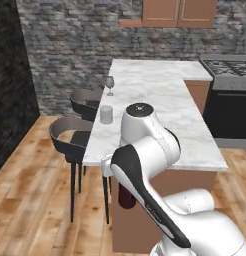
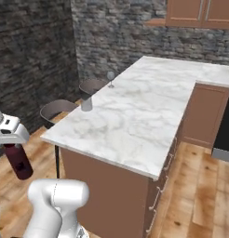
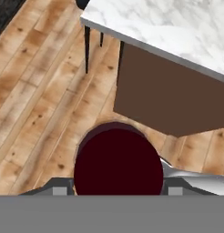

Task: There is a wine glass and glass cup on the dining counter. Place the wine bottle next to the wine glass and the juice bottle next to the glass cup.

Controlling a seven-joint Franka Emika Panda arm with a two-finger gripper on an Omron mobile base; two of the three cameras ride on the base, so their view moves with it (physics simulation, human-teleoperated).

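My gripper [image 2: 12, 143] is shut on the juice bottle [image 2: 18, 161], a stout dark red bottle that hangs over the wooden floor, off the near left corner of the dining counter [image 2: 135, 122] and below its top. From the hand view I look down on the juice bottle's round cap [image 3: 117, 164], which sits between my fingers. The juice bottle [image 1: 126, 198] also peeks out below my arm. The glass cup [image 1: 106, 114] stands near the counter's left edge. Farther back on that edge is the wine glass [image 1: 110, 84]. The wine bottle is out of view.
Two black stools [image 1: 69, 136] [image 1: 87, 101] stand along the counter's left side. A stove [image 1: 230, 75] sits at the back right, with wooden cabinets [image 1: 179, 12] on the stone wall above. Open wooden floor [image 1: 35, 200] lies to the left.
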